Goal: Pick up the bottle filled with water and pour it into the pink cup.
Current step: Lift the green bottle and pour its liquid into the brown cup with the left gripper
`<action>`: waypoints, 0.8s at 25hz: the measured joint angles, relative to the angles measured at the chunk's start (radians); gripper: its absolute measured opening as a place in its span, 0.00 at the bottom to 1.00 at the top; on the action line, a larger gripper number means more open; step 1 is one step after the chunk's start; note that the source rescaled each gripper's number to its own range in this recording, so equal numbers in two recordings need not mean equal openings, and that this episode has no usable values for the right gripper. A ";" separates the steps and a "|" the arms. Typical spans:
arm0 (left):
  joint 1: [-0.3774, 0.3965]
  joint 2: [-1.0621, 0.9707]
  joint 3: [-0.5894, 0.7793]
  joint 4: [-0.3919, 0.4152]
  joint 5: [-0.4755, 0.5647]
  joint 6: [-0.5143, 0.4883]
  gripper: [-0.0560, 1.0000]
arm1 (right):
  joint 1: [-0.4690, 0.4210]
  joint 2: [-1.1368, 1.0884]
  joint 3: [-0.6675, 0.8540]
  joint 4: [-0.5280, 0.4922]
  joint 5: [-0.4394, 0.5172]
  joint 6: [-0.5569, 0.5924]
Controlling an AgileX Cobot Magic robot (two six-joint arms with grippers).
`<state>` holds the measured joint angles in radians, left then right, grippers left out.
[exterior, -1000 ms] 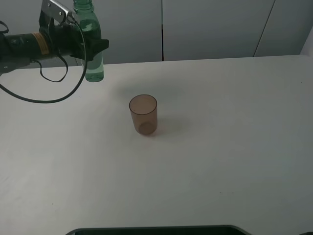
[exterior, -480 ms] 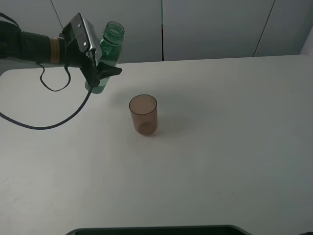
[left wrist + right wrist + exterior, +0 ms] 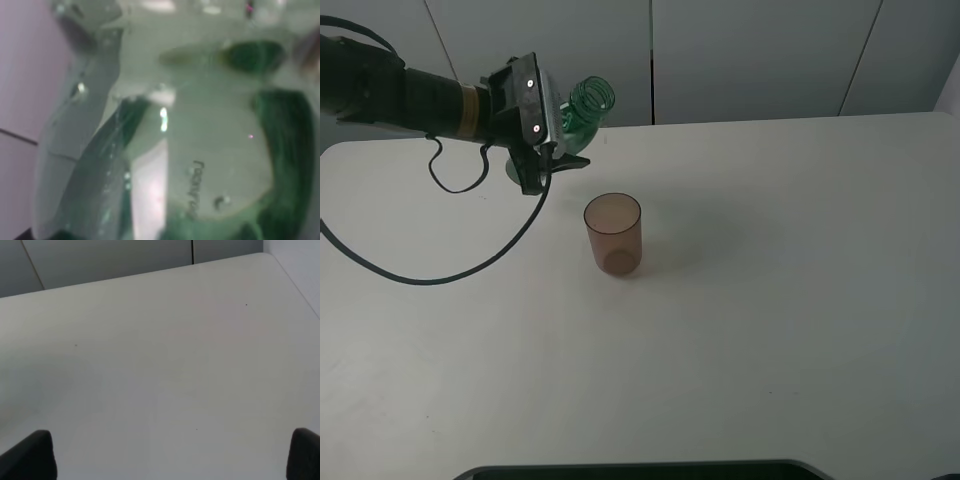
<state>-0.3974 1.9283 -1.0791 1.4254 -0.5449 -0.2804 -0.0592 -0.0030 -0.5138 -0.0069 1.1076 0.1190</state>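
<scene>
My left gripper (image 3: 552, 150) is shut on the green transparent bottle (image 3: 582, 107) and holds it in the air, tilted strongly with its open mouth pointing right and up, behind and to the left of the pink cup (image 3: 613, 233). The cup stands upright on the white table (image 3: 770, 280). No stream of water shows. The left wrist view is filled by the bottle's green plastic (image 3: 200, 150), very close. My right gripper (image 3: 170, 452) shows only as two dark fingertips (image 3: 25, 457) set wide apart over bare table; it is out of the exterior high view.
A dark object's edge (image 3: 640, 470) lies along the table's front edge. Grey wall panels (image 3: 750, 55) stand behind the table. A black cable (image 3: 450, 265) from the left arm hangs low over the table, left of the cup.
My left gripper has carried the bottle right, toward the cup, and tipped it from upright to strongly tilted. The cup has not moved.
</scene>
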 joint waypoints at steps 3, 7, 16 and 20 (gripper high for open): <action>0.000 0.000 0.000 -0.026 0.016 0.094 0.05 | 0.000 0.000 0.000 0.000 0.000 0.000; 0.000 0.000 0.000 -0.058 0.011 0.161 0.05 | 0.000 0.000 0.000 0.000 0.000 0.000; 0.000 0.000 0.000 -0.121 -0.027 0.387 0.05 | 0.000 0.000 0.000 0.000 0.000 0.000; 0.000 0.000 0.000 -0.130 -0.085 0.412 0.05 | 0.000 0.000 0.000 0.000 0.000 0.000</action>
<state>-0.3974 1.9283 -1.0791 1.2954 -0.6300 0.1311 -0.0592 -0.0030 -0.5138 -0.0069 1.1076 0.1190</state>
